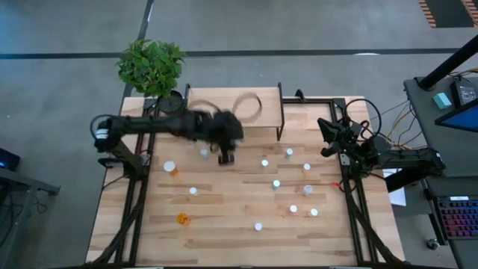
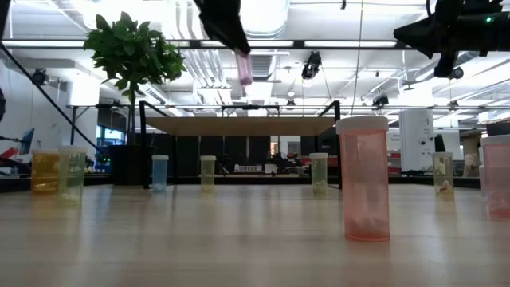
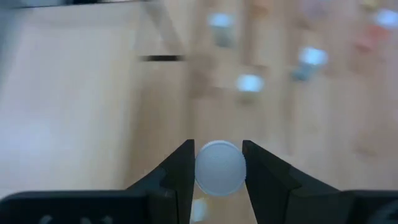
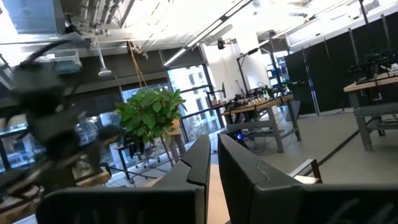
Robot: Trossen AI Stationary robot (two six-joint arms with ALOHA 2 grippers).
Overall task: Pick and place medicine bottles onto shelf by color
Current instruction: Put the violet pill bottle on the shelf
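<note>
My left gripper (image 1: pixel 226 155) hangs above the table's middle, just in front of the shelf (image 1: pixel 258 119), and is shut on a pinkish medicine bottle (image 2: pixel 244 68) with a pale round cap (image 3: pixel 219 168). The shelf is low, with a light wood top (image 2: pixel 239 125) on thin black legs. Several other small bottles stand upright on the tabletop, among them an orange one (image 1: pixel 182 218) and a pinkish one (image 2: pixel 364 177) close to the low camera. My right gripper (image 4: pixel 212 155) waits at the table's right edge (image 1: pixel 334 139), raised, fingers together. My left gripper pinches the bottle's top between its two fingers, one finger (image 3: pixel 177 171) on each side of the round cap (image 3: pixel 219 168). The fingers come from above, pointing down. The bottle's body (image 2: pixel 244 70) hangs below them, slightly tilted, lifted clear high above the table.
A potted plant (image 1: pixel 151 66) stands at the table's far left corner, beside the shelf. Bottles are scattered over the right half (image 1: pixel 293 209) and the left middle (image 1: pixel 170 167) of the tabletop. Bare wood lies along the near edge (image 1: pixel 224 250).
</note>
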